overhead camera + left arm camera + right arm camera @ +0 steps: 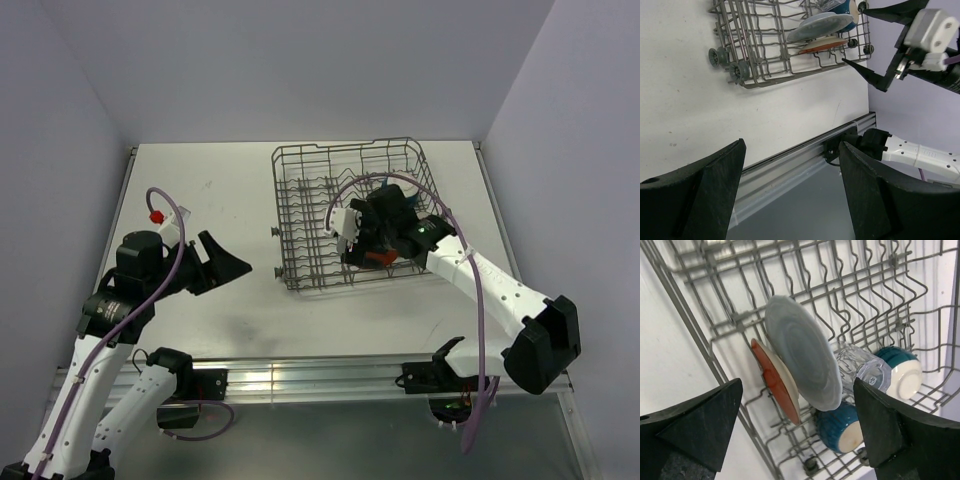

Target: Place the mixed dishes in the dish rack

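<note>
Through the right wrist camera, my right tool has its two black fingers wide apart with nothing between them, above the grey wire dish rack. Inside the rack, the round pale blue-grey plate stands on edge, tilted, among the upright tines. The round red-orange plate stands just beside it, leaning the same way, on the side nearer the rack's wall. The clear glass tumbler lies on its side just past the blue-grey plate. A far dark blue vessel with a cream end lies against the tumbler. A near dark blue vessel, also cream at one end, lies below the plates. I cannot tell from this angle which is the mug and which the bowl. The white table shows outside the rack wall.

Through the left wrist camera, my left tool is also spread apart and empty, above bare table near the aluminium rail at its edge. The rack, with its small grey wheels, lies beyond. Both plates show on edge in it, and the right tool's fingers are above its corner.

From the top camera, the rack sits on the far right part of the table. My right arm reaches over its near side and hides most of the dishes. My left tool is well apart from the rack, on the left.
</note>
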Robot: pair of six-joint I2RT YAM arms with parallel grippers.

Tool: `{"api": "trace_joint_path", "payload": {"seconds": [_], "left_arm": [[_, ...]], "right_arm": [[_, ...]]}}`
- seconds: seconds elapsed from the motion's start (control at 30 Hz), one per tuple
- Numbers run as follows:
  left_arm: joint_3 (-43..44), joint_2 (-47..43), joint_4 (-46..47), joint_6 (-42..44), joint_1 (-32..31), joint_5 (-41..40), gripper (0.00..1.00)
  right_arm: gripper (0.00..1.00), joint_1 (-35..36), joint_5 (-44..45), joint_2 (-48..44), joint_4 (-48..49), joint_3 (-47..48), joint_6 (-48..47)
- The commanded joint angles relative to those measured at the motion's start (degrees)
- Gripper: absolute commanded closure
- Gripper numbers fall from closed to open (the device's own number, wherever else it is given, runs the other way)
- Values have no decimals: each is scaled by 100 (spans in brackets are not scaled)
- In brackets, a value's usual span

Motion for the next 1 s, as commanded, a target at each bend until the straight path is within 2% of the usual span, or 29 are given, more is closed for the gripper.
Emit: {"api": "trace_joint_path", "payload": {"seconds": [0.0,0.13,0.23,0.37,0.47,0.57,0.7,0.83,0.97], "left_arm": [[65,-8,224,-27,10,63,19],[240,62,119,0,10,-34,19],[407,176,66,35,10,-87,19],[592,396,126,-44,10,-87,19],[601,484,345,-237,10,71,19],[479,476,740,-527,10,361,19],[198,423,1346,-1079,10,721,19],[-118,300,1998,-1572,10,1002,18],[-488,160,2526,-2003,19,1196,18]], "right_arm": [[0,61,-110,-346,294,478,818],[0,79,-85,-523,539,637,1793],[0,79,65,-663,698,830,2961],[0,79,715,-848,848,928,5189],[0,79,909,-997,831,647,6177],[0,96,760,-1506,1207,-55,6775],[0,96,751,-2795,2023,-1266,7498],[0,96,864,-3887,2473,-2077,8192],[0,96,979,-4644,2431,-2579,8894]]}}
